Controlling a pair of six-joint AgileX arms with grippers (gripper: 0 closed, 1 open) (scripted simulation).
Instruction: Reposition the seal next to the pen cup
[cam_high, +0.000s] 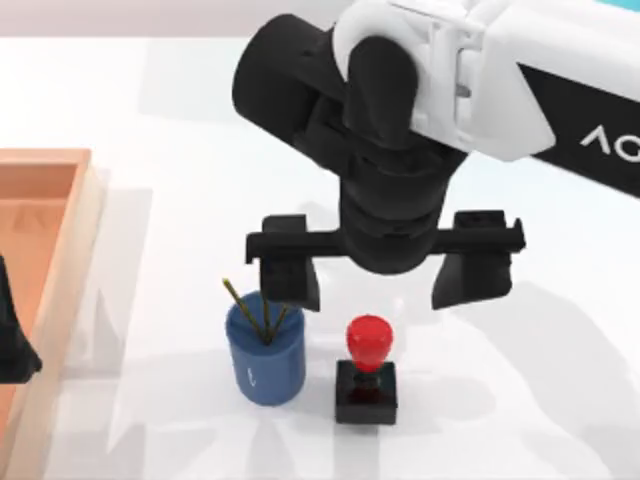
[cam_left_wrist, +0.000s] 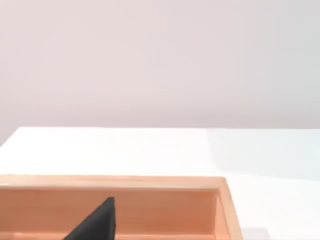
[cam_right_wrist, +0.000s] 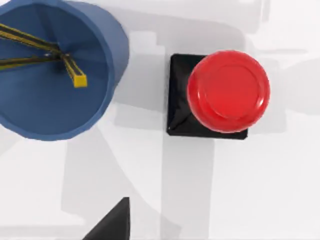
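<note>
Seal (cam_high: 367, 368) below spread right hand (cam_high: 385, 285)

right arm: reaches in from the table's far right corner toward mid-table, wrist pointing down | right gripper (cam_high: 375, 275): raised above the table's near middle, fingers (cam_high: 295, 280) spread wide, nothing between them | left arm: parked at the table's left edge | left gripper (cam_high: 12, 345): dark tip low at that edge

The pen cup (cam_right_wrist: 55, 100) is cut off by the frame edge.
</note>
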